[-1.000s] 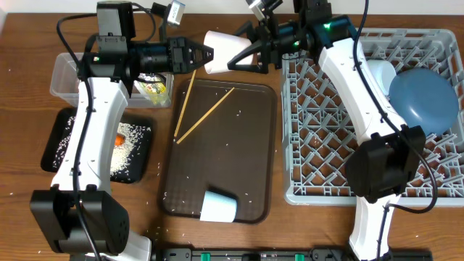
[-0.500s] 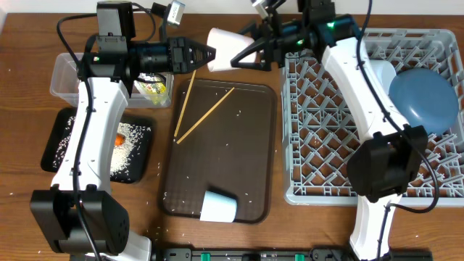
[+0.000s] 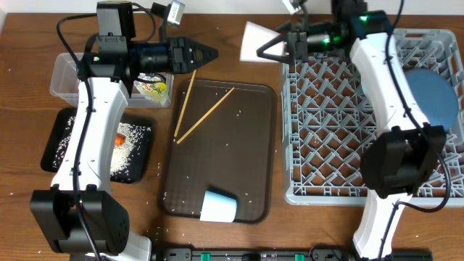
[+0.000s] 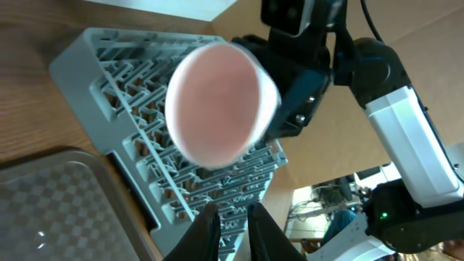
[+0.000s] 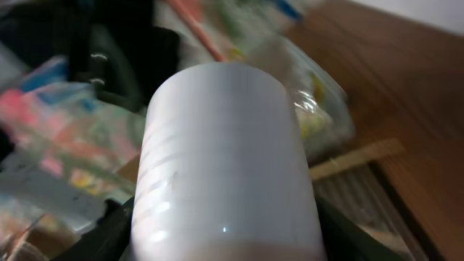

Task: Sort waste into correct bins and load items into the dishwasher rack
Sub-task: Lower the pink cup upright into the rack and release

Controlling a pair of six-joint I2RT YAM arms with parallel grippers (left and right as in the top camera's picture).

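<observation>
Both arms, left arm (image 3: 87, 130) and right arm (image 3: 388, 87), wear glossy white shells between black joints. Black cables (image 3: 67, 30) loop overhead, and a green light (image 3: 360, 17) glows behind the black right tool (image 3: 270, 49).

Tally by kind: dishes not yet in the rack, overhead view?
Cups: 2 (pink cup in right claw, light blue cup on brown tray)
Chopsticks: 2, on the brown tray
Total: 4
</observation>
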